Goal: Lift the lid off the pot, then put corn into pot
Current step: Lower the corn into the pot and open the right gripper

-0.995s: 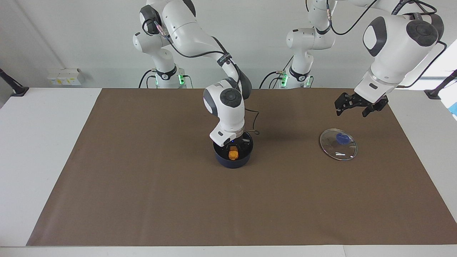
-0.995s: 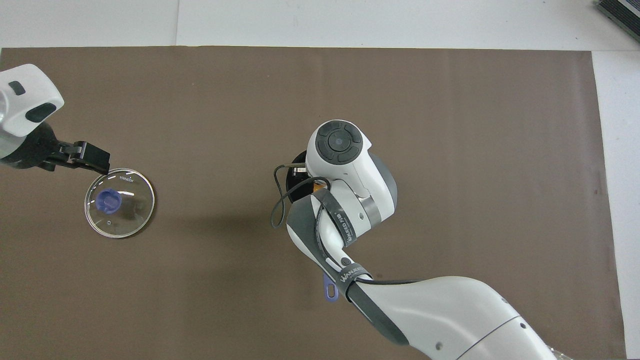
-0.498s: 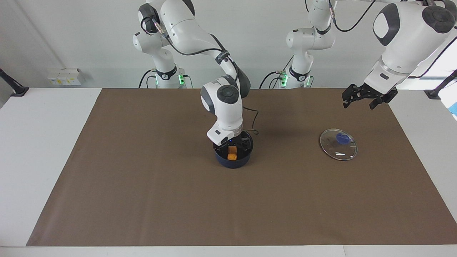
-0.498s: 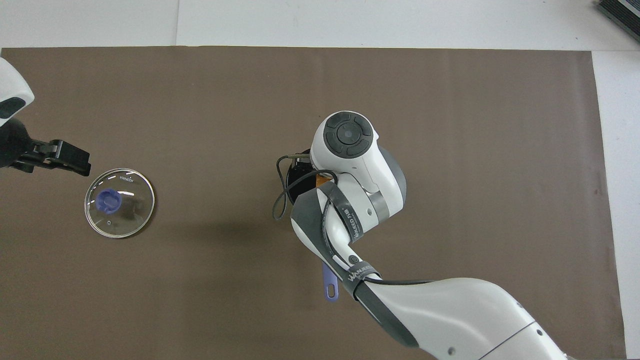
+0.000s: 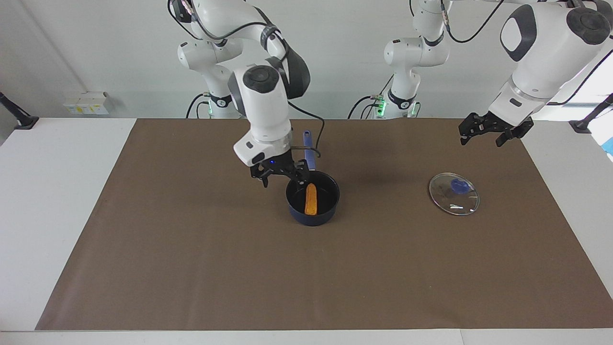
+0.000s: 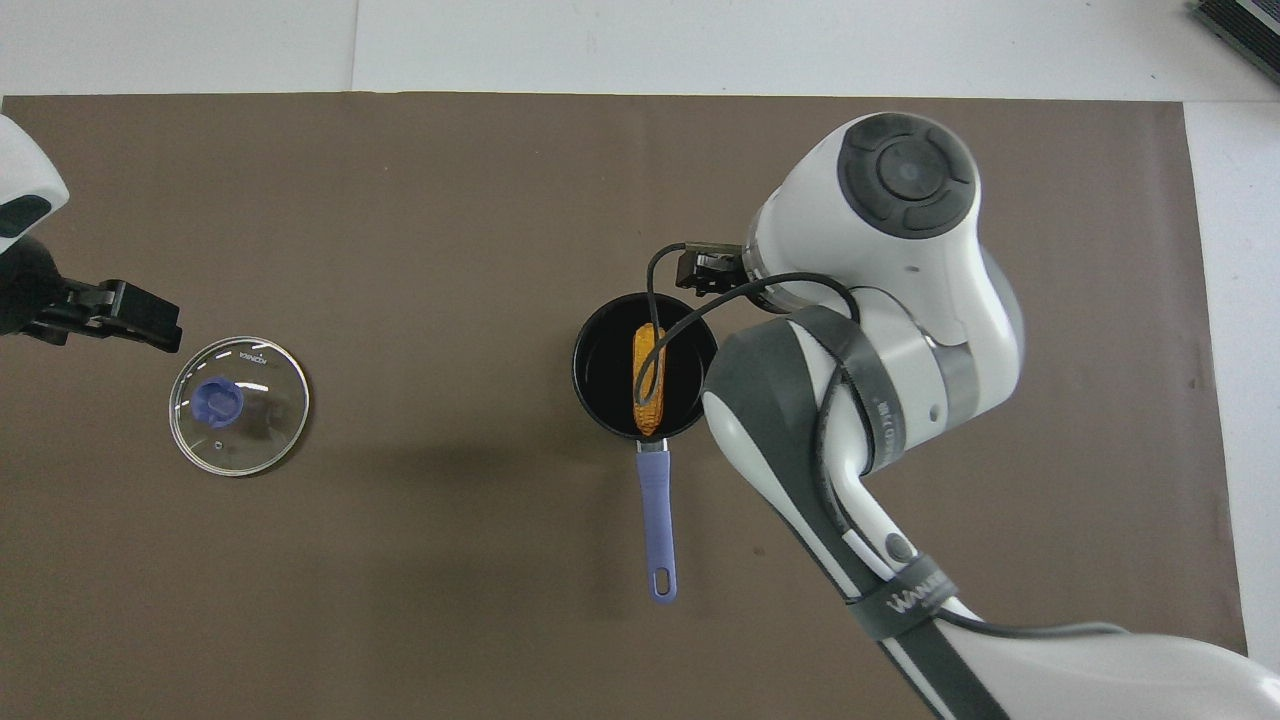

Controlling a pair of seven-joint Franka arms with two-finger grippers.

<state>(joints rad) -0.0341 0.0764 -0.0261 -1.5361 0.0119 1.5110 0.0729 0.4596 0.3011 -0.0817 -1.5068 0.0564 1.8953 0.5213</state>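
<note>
The dark blue pot stands mid-table, its long blue handle pointing toward the robots. The orange-yellow corn lies inside it, also seen in the overhead view. My right gripper is open and empty, raised well above the pot's rim on the side of the right arm's end; in the overhead view only part of it shows. The glass lid with its blue knob lies flat on the mat toward the left arm's end. My left gripper hangs open and empty in the air beside the lid.
A brown mat covers most of the white table. A small white box sits by the wall past the right arm's end. The right arm's cable hangs over the pot.
My right gripper has let go of the corn, risen out of the pot and moved toward the right arm's end. The corn now lies in the pot. My left gripper rose away from the lid.
</note>
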